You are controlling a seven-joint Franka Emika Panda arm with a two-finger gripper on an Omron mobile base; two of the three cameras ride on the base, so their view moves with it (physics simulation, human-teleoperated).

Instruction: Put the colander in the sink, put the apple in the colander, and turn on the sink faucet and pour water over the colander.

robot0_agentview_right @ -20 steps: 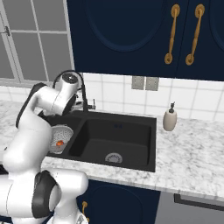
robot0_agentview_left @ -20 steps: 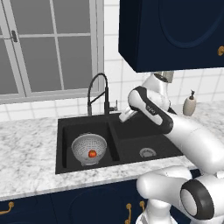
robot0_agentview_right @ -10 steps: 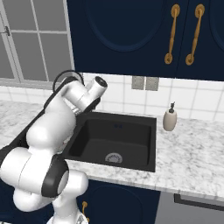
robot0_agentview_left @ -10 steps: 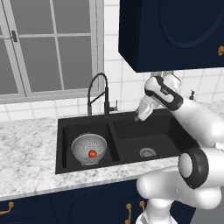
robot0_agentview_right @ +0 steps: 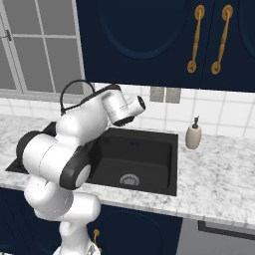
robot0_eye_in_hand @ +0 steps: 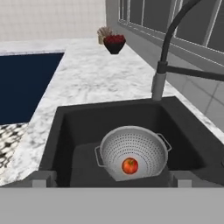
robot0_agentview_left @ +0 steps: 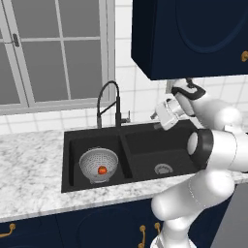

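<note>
Currently the fingers stand wide apart and hold nothing; their two tips show at the bottom of the hand view, on either side of the colander, which lies beyond them with a clear gap. The colander sits upright, mouth up, in the left basin of the sink, its two small side handles lining up roughly across the basin. The apple rests inside it, on the bottom, stem end up as far as I can tell.

Behind the colander the sink faucet rises from the rear rim near the divider between the basins, its arch curving over toward the left basin and its spout end hanging above that basin's back. Past the sink, a dark bowl of red fruit stands on the counter.

Versus half a second ago: the hand has swung further right above the right basin's back edge and now looks toward the colander. Colander and apple haven't moved.
</note>
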